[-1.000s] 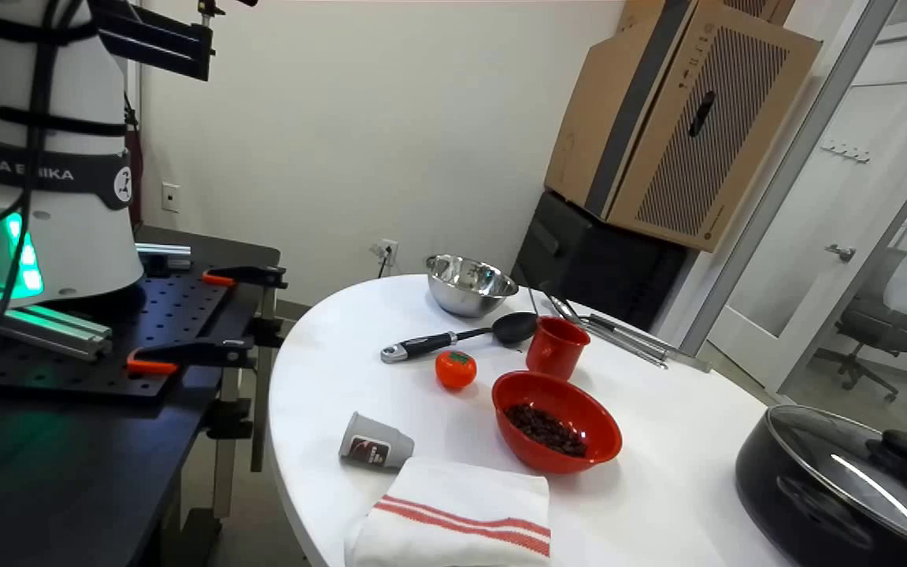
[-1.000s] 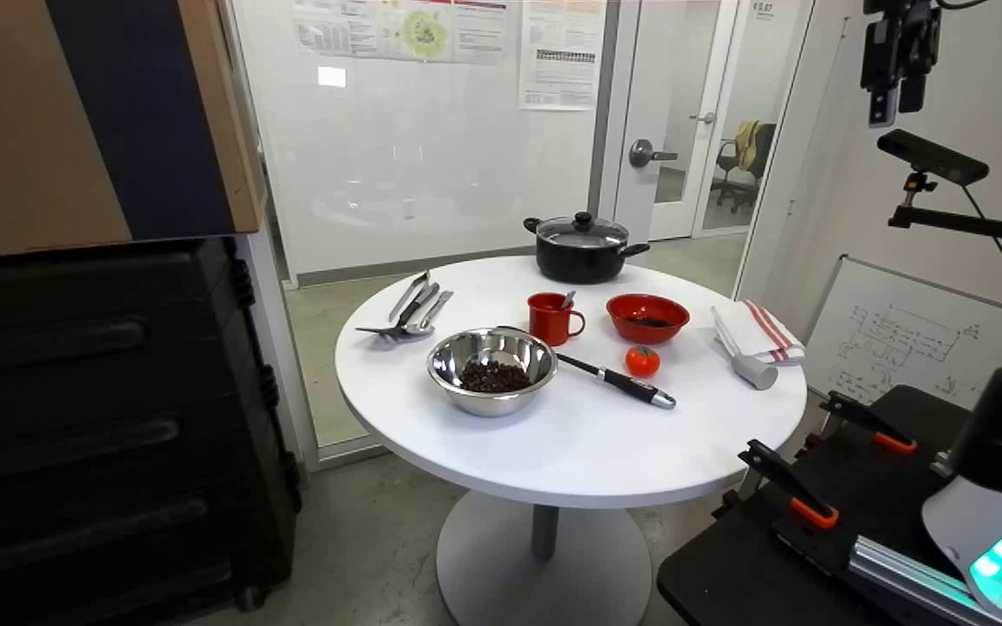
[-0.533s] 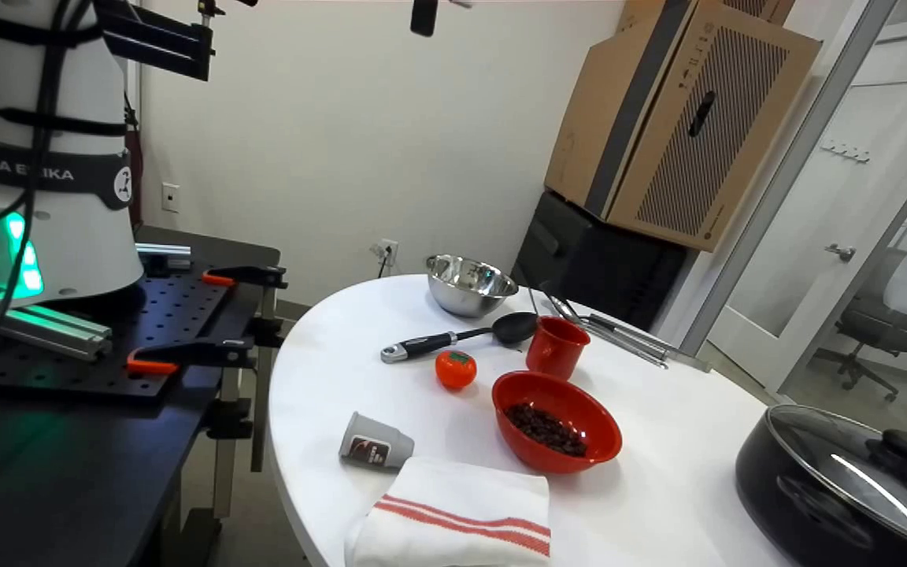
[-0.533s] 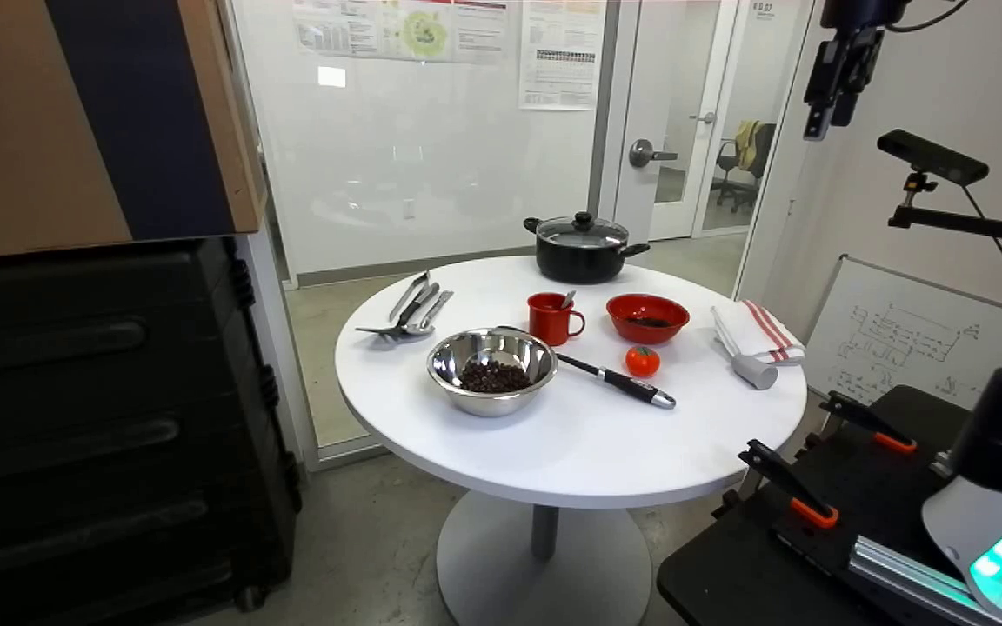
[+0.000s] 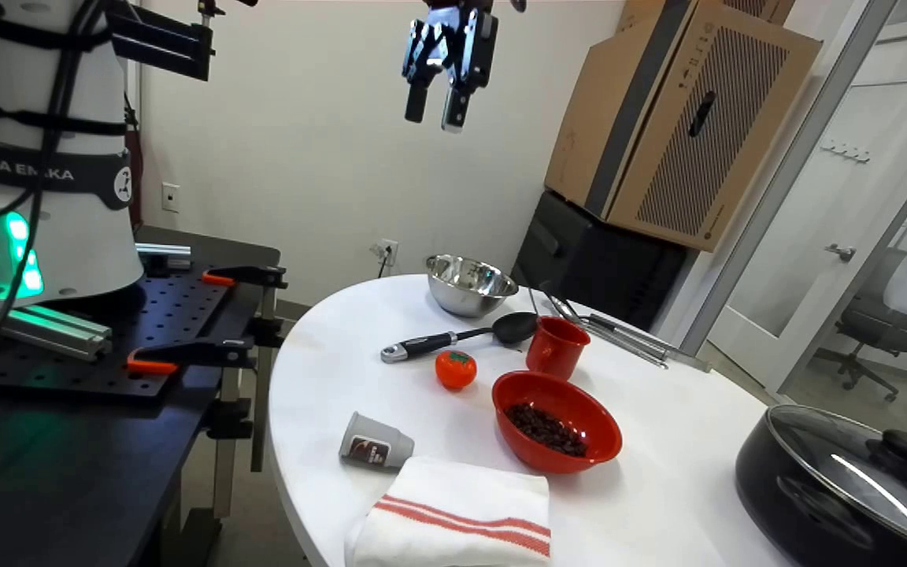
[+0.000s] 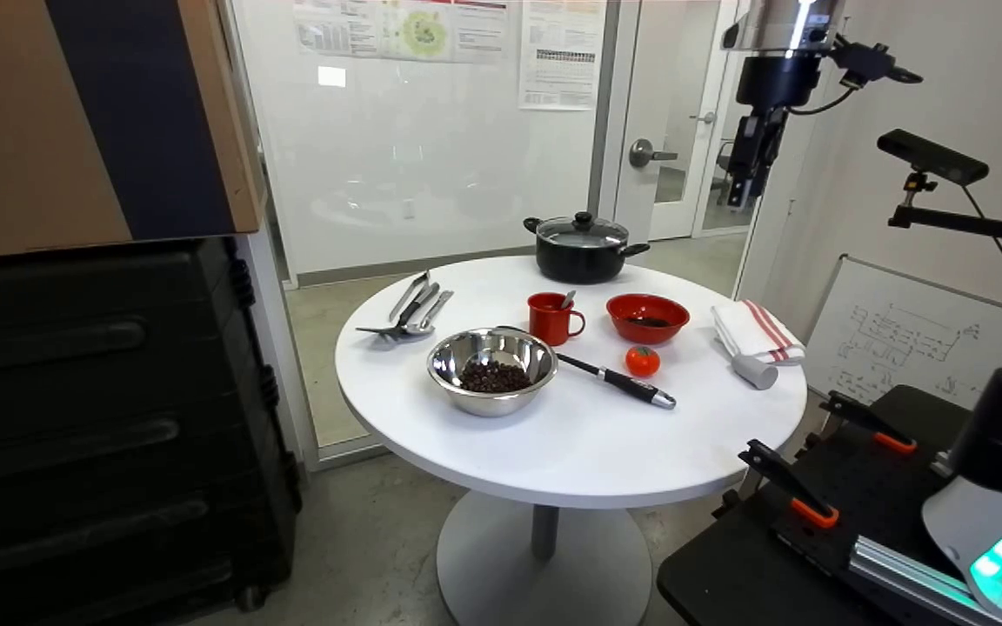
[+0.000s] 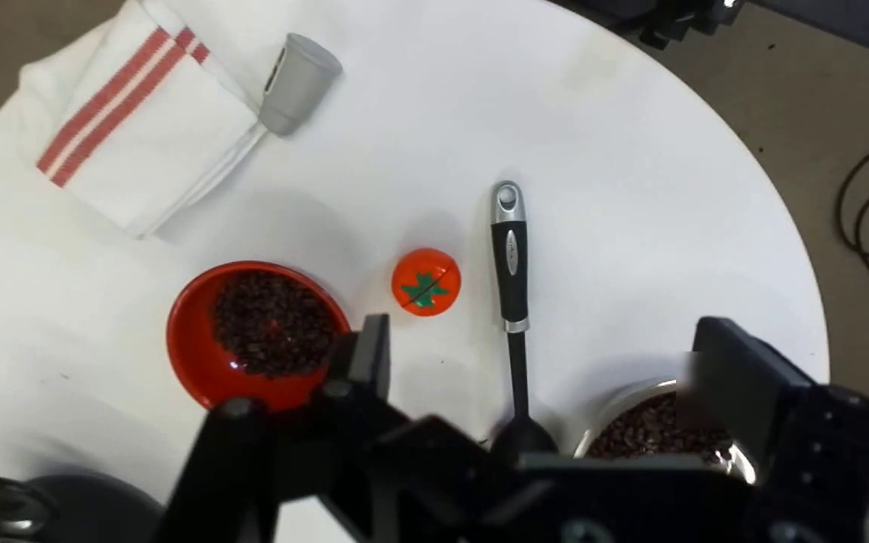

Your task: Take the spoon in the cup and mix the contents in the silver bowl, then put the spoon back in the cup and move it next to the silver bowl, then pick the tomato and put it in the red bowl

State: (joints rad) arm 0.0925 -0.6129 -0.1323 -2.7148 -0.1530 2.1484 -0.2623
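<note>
We see the gripper (image 5: 434, 116) high over the table (image 6: 571, 452), its fingers spread wide. The spoon (image 6: 569, 299) leans in the cup (image 6: 546, 323), one end showing above the rim, well below and apart from the gripper. Near the cup we find the silver bowl (image 6: 490, 403) and red bowl (image 6: 640, 333); in the wrist view, the tomato (image 7: 426, 282) appears beside one fingertip, though far beneath it.
</note>
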